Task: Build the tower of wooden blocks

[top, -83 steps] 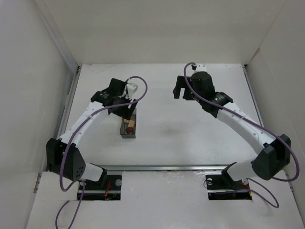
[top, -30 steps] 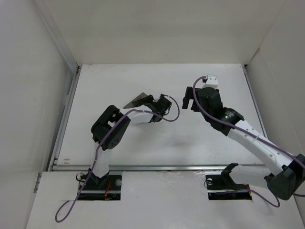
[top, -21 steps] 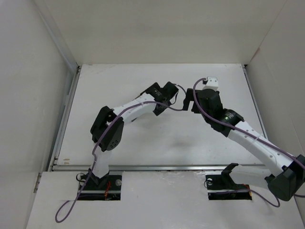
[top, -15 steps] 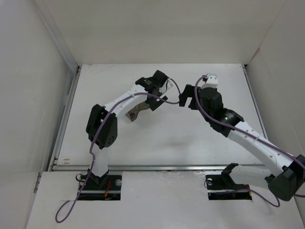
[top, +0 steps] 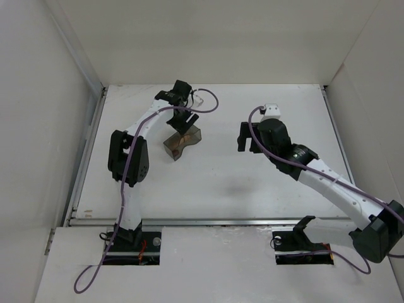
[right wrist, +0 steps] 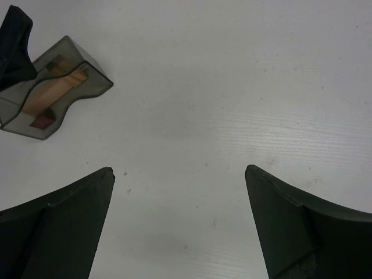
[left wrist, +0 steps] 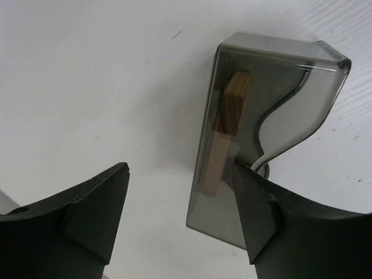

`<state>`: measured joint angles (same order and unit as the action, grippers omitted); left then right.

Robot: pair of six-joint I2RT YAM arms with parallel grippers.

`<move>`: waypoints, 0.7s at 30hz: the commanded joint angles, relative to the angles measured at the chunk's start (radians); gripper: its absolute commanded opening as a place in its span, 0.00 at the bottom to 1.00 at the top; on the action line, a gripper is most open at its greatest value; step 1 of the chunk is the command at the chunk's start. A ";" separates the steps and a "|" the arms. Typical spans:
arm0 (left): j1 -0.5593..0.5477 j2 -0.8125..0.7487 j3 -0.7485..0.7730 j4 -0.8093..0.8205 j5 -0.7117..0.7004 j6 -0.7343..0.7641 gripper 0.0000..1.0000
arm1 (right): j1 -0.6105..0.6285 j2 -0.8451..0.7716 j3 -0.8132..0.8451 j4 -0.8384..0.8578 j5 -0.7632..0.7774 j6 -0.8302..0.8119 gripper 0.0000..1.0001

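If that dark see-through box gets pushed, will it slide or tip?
Likely slides: the bin looks like smooth, rigid plastic lying on a smooth table. Thin walls suggest it is light, so the loose wood blocks inside would probably shift.

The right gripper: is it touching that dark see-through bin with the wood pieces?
Apart. The right wrist view shows white table between the right gripper and the bin.

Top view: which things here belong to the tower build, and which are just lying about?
For the job:
wood blocks, tan and reddish-brown
left gripper, open
right gripper, open

Just there:
dark bin, holding the blocks
table
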<state>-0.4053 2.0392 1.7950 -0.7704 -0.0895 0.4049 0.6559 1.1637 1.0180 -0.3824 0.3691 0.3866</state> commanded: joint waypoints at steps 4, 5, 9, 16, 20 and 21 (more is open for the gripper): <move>0.006 0.021 -0.008 -0.047 0.152 0.028 0.65 | 0.004 0.011 0.044 -0.009 0.002 -0.037 1.00; 0.006 0.021 -0.022 -0.038 0.164 0.028 0.65 | 0.004 0.011 0.044 -0.009 0.011 -0.037 1.00; 0.006 0.010 -0.022 -0.038 0.186 0.017 0.65 | 0.004 0.021 0.053 -0.018 0.011 -0.037 1.00; 0.006 -0.028 0.003 -0.047 0.235 0.018 0.66 | 0.004 0.039 0.062 -0.018 0.002 -0.037 1.00; 0.006 -0.007 -0.019 -0.075 0.234 0.029 0.66 | 0.004 0.039 0.062 -0.018 0.002 -0.046 1.00; 0.016 -0.007 -0.019 -0.075 0.243 0.029 0.66 | 0.004 0.039 0.062 -0.018 0.002 -0.046 1.00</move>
<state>-0.3969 2.0483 1.8000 -0.7776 0.1116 0.4217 0.6559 1.2049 1.0332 -0.4118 0.3676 0.3561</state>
